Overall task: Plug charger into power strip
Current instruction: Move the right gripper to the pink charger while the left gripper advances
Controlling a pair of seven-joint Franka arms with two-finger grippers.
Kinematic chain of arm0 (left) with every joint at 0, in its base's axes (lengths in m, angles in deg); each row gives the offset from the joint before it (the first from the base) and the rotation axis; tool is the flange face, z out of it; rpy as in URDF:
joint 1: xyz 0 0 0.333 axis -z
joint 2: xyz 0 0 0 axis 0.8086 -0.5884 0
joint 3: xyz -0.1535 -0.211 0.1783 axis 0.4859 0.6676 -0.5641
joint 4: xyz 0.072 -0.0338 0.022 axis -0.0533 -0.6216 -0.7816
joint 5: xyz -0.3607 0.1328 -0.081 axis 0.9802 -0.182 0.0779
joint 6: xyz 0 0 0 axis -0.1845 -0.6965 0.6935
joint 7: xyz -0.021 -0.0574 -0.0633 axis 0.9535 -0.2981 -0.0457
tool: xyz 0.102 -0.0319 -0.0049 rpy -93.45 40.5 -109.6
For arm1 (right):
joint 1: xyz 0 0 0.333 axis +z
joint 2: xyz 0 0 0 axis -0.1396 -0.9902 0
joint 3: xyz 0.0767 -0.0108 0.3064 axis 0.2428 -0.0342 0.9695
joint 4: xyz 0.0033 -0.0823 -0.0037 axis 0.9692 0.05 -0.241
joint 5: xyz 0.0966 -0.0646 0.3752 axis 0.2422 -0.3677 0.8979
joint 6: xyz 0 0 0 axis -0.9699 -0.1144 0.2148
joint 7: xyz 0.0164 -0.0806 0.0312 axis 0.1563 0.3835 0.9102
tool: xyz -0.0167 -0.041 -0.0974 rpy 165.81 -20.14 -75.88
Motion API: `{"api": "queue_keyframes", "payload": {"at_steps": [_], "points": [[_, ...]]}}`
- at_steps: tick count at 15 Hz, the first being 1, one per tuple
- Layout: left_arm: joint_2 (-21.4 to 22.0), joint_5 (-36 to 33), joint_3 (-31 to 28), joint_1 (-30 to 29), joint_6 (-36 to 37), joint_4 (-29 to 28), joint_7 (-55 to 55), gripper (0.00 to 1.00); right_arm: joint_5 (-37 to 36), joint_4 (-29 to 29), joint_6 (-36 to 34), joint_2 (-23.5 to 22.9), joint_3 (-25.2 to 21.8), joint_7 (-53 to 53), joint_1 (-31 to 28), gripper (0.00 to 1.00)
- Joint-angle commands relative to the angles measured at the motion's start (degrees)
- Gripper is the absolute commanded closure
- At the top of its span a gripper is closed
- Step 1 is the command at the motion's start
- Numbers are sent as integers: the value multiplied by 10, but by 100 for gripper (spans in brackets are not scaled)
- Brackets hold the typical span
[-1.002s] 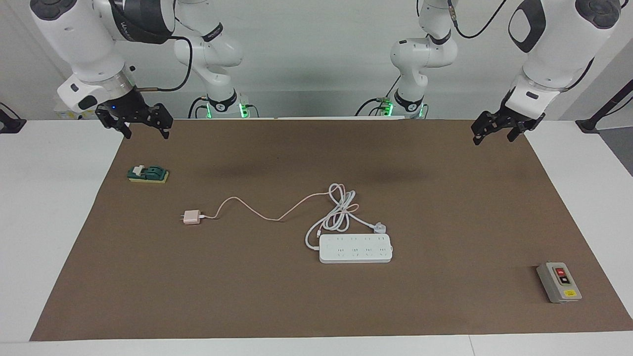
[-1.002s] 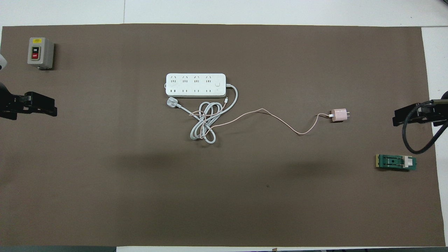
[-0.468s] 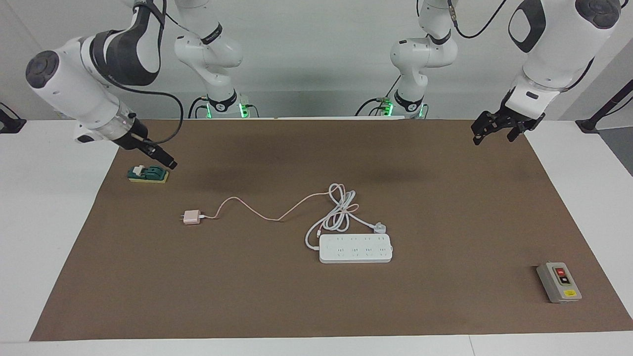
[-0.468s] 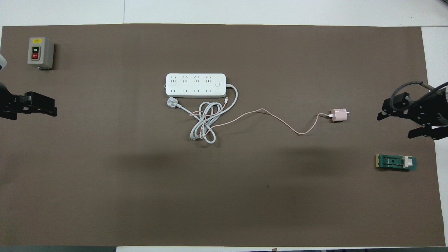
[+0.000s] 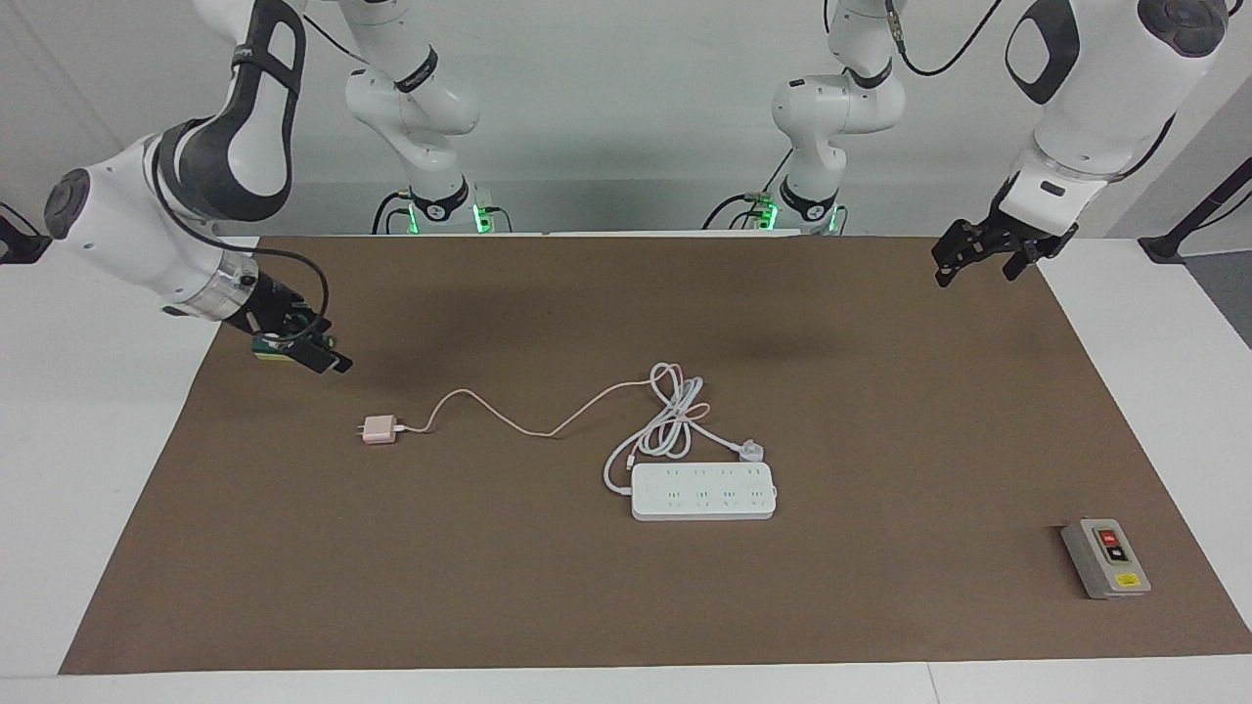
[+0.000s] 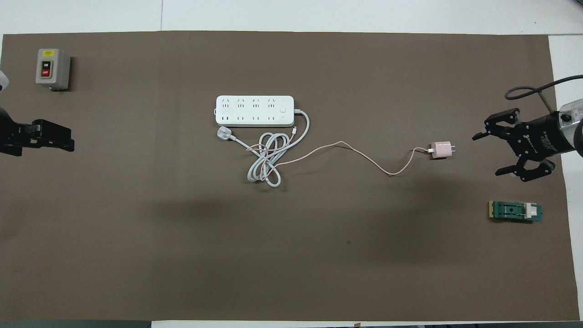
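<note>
Charger (image 6: 441,150): pale pink cube lying flat on the worktop (image 6: 319,255) toward the right arm's end, prongs pointing at that end, cable trailing toward the power strip (image 6: 254,110) at mid-table. Right gripper (image 6: 498,152), jaws wide and empty, is up over the mat just past the prongs, seemingly level with the cube's long axis, by far the nearer. Left gripper (image 5: 968,260) waits open over its own end.

Right gripper (image 5: 315,344) is hanging low over the mat's right-arm end, off to one side of a green block (image 5: 266,350), with the charger (image 5: 378,429) lying near it. Left gripper (image 5: 976,256) is waiting, well apart from the power strip (image 5: 703,491) and grey switch box (image 5: 1105,558).
</note>
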Motion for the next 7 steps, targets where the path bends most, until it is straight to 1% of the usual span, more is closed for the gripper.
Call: {"api": "queue_keyframes", "payload": {"at_steps": [1,3,7], "points": [[8,2,1,-4,8,-2,1,0,26,5,23,-40,6,-18,-12,0],[8,2,1,-4,12,-2,1,0,26,2,20,-64,6,-18,-11,0],[8,1,1,-4,5,-2,1,0,25,-3,17,-95,6,-18,-9,0]]}}
